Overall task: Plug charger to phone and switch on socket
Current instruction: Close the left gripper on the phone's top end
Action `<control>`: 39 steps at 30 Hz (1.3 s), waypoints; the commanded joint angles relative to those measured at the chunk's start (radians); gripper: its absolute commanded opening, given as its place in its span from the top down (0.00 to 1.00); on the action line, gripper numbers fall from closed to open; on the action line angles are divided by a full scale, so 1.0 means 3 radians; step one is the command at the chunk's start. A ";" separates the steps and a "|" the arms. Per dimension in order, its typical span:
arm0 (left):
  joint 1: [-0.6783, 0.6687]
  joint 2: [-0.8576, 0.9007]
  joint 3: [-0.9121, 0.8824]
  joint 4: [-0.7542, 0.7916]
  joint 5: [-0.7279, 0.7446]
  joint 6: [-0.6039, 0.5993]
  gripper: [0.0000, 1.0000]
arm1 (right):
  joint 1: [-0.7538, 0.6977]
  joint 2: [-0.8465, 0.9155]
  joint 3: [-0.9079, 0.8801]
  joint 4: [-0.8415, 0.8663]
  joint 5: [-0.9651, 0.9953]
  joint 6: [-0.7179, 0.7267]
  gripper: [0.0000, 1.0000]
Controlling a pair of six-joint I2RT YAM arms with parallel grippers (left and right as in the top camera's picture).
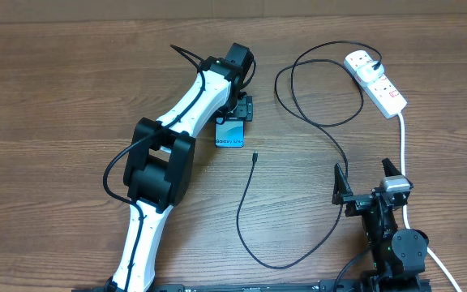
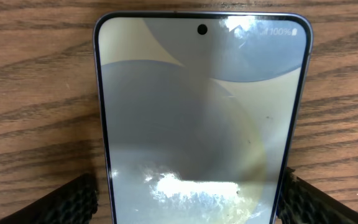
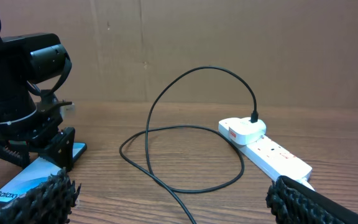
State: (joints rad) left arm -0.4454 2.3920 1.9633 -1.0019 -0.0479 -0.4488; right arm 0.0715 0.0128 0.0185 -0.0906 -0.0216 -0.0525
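Right pincer (image 1: pixel 363 174): fully spread, empty, above the wooden bench (image 1: pixel 55 97). Left pincer (image 2: pixel 190 196): wide apart, straddling the slim phone with the light blue screen (image 1: pixel 230 134), thin gap each side. The phone lies flat. Legible: "Galaxy", "100%". Beyond, the thin black charger cable (image 3: pixel 210 68) is plugged into the white power strip (image 1: pixel 389 91).
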 commanded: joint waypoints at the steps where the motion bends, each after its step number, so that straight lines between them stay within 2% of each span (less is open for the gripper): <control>1: -0.0006 0.0193 -0.0041 -0.0024 0.0039 0.0024 0.15 | -0.0019 -0.0033 -0.0034 0.0020 0.0005 -0.0004 0.00; 3: -0.0006 0.0193 -0.0041 -0.0024 0.0038 0.0023 0.16 | -0.0019 -0.0033 -0.0034 0.0020 0.0006 -0.0004 0.00; 6: -0.0006 0.0193 -0.0041 -0.0025 0.0038 0.0023 0.24 | -0.0019 -0.0033 -0.0034 0.0020 0.0005 -0.0004 0.00; 39: -0.0005 0.0178 -0.0024 -0.0135 0.0053 -0.0004 0.22 | -0.0019 -0.0033 -0.0034 0.0020 0.0005 -0.0005 0.00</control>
State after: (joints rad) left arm -0.4450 2.3920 1.9652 -1.0237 -0.0395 -0.4488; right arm 0.0715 0.0128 0.0185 -0.0898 -0.0216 -0.0525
